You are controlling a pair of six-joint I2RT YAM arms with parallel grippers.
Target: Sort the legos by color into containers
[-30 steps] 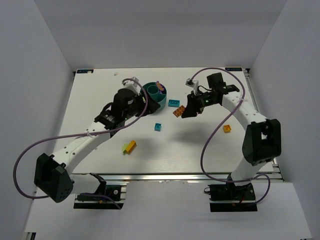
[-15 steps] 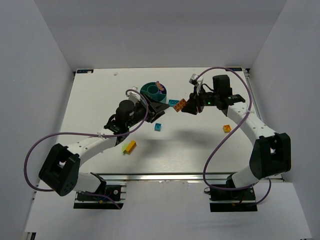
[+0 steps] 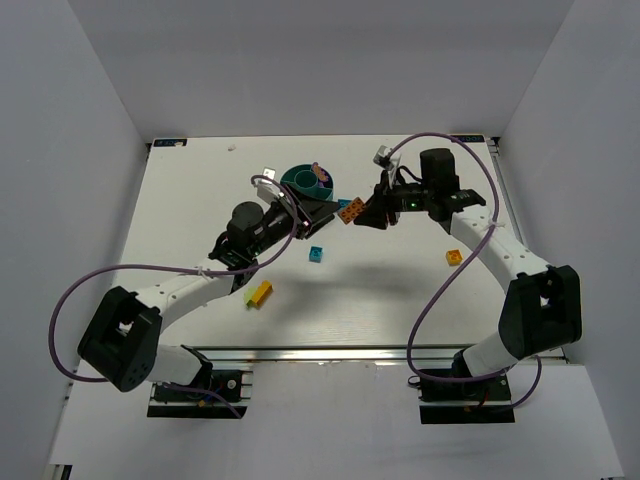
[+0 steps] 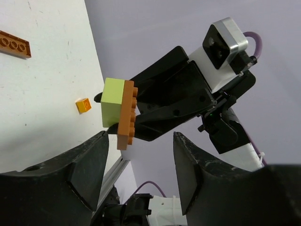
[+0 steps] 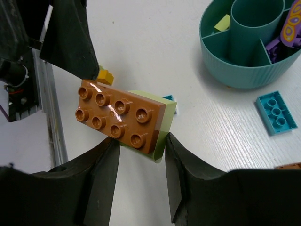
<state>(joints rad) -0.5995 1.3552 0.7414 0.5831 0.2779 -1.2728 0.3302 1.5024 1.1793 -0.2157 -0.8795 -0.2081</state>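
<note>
My right gripper (image 5: pixel 141 141) is shut on two stacked legos held above the table: an orange studded plate (image 5: pixel 117 115) on a lime green brick (image 5: pixel 165 123). In the top view this stack (image 3: pixel 351 212) hangs just right of the teal divided bowl (image 3: pixel 296 174). My left gripper (image 4: pixel 141 141) is open and faces the stack (image 4: pixel 123 113), which sits just off the tip of one finger, not between the jaws. From above, the left gripper (image 3: pixel 322 213) is close to the left of the stack. The bowl's compartments (image 5: pixel 244 70) hold purple pieces and a lime green one (image 5: pixel 222 22).
Loose on the table are a small teal brick (image 3: pixel 316 254), a yellow brick (image 3: pixel 262 291) beside a lime green one (image 3: pixel 249 297), a small orange brick (image 3: pixel 454 256), a teal brick (image 5: pixel 276 112) near the bowl and a long orange plate (image 4: pixel 14 43).
The right gripper has lifted the stack and carried it left toward the bowl. The left arm has swung right until its gripper faces the stack, its jaws narrowing slightly.
</note>
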